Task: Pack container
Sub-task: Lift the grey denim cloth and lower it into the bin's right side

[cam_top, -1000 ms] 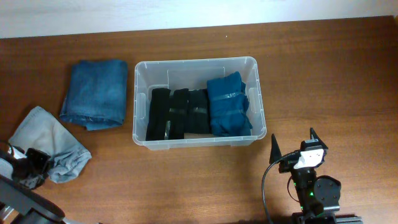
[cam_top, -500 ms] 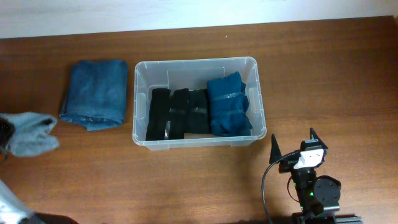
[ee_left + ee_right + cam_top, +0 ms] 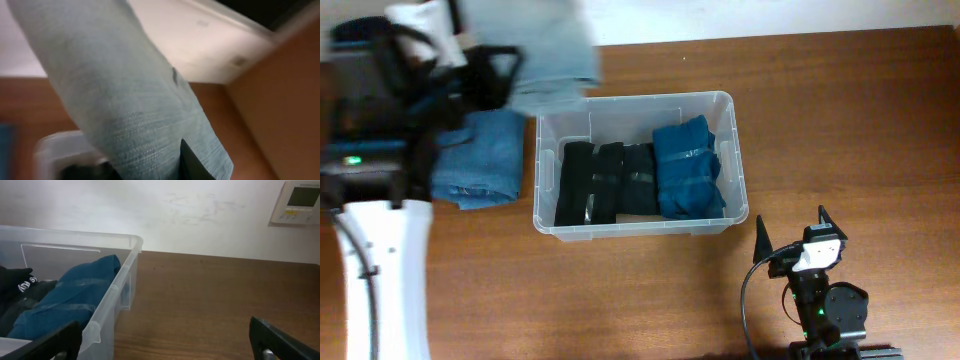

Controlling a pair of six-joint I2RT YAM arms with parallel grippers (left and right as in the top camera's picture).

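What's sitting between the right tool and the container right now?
Nothing but bare wooden table. The overhead view shows an empty strip between the right tool and the container; the right wrist view shows the same bare wood.

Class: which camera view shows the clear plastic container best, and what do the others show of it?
The overhead view: the container shows whole, rim and folded clothes inside. The right wrist view catches only the container's right end; the left wrist view only a blurred edge behind the pale jeans.
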